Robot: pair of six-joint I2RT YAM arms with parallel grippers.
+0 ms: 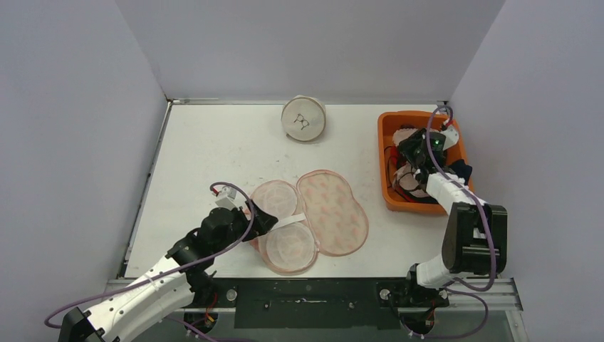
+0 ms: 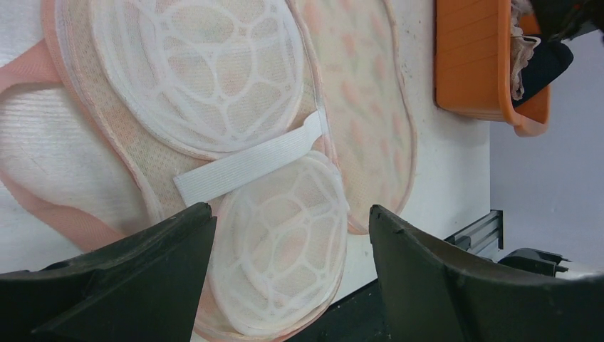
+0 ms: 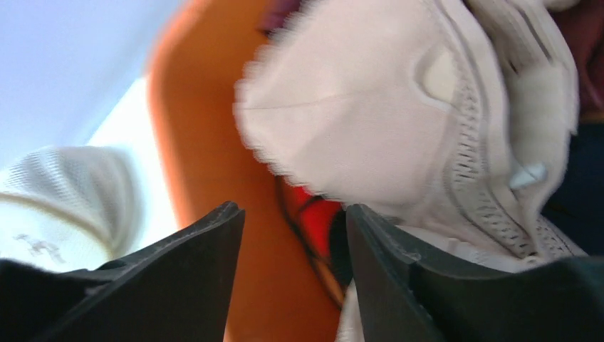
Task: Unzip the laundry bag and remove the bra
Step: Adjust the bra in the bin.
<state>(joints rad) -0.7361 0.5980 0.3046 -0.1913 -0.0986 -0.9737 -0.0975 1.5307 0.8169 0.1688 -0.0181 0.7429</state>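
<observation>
By my reading the job is far from done. The pink mesh clamshell laundry bag lies unzipped and splayed flat near the desk's near edge. Its white plastic cage cups are showing, with no garment inside that I can see. The pale beige padded bra sits in the orange plastic bin at the desk's right edge, on top of other dark and red clothing. My right gripper hangs over the bin with its jaws partly parted and nothing between them. The bra lies just beyond the fingertips, apart from them as far as the blurred wrist view lets me judge. My left gripper hovers over the bag's near cup, jaws spread wide, gripping nothing. What's left, I'd say, is to pick up the bra and put it in the bag.
</observation>
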